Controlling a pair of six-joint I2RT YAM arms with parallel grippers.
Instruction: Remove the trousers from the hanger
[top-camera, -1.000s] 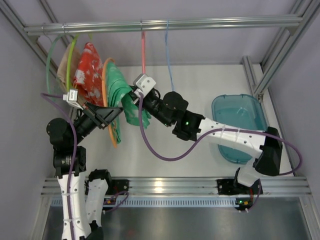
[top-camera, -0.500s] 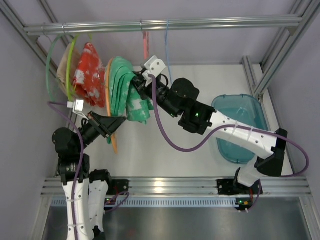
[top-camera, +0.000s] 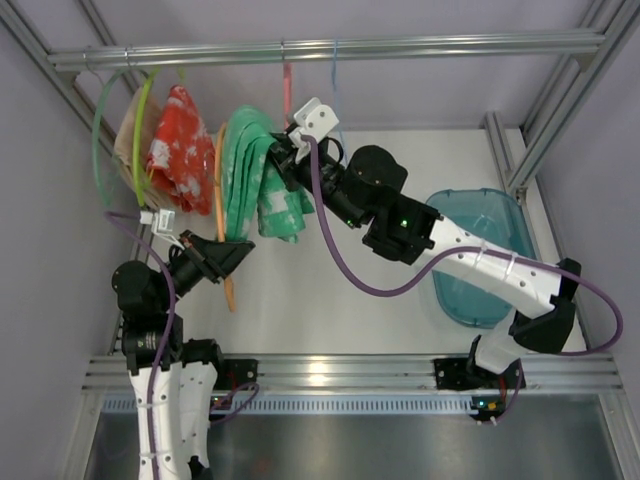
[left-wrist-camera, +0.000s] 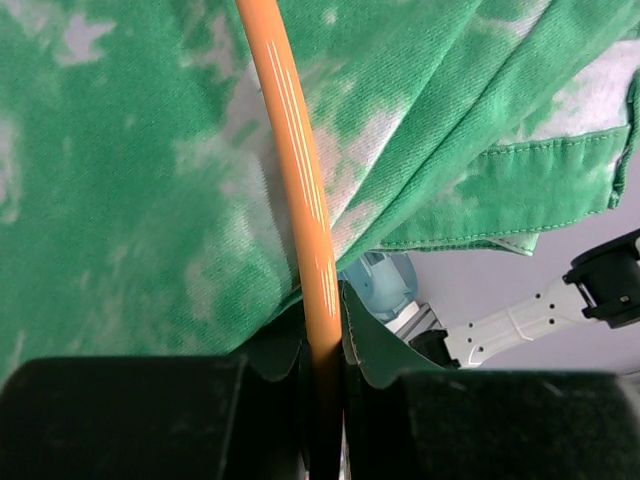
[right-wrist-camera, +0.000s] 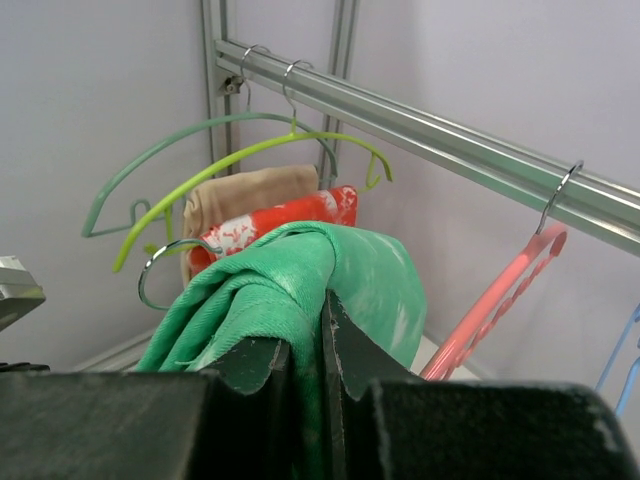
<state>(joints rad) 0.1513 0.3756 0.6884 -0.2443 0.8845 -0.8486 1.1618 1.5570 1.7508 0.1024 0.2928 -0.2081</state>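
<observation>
The green trousers (top-camera: 250, 170) with white print hang bunched in the top view, right of the thin orange hanger (top-camera: 221, 200). My left gripper (top-camera: 232, 254) is shut on the hanger's lower part; the left wrist view shows the orange bar (left-wrist-camera: 300, 200) pinched between the jaws, with green cloth (left-wrist-camera: 120, 180) behind it. My right gripper (top-camera: 283, 160) is shut on the trousers; the right wrist view shows a fold of green cloth (right-wrist-camera: 300, 270) between the jaws. The hanger's metal hook (right-wrist-camera: 160, 262) shows off the rail.
A red printed garment (top-camera: 180, 150) and a beige garment (top-camera: 130, 135) hang on green hangers (top-camera: 140, 120) at the rail's left. A pink-red hanger (top-camera: 287, 85) and a blue hanger (top-camera: 334, 75) hang mid-rail. A teal bin (top-camera: 480, 250) stands at the right.
My right gripper has lifted the trousers up and toward the rail. My left gripper has drawn the orange hanger downward and toward the near edge, but cloth and hanger still touch.
</observation>
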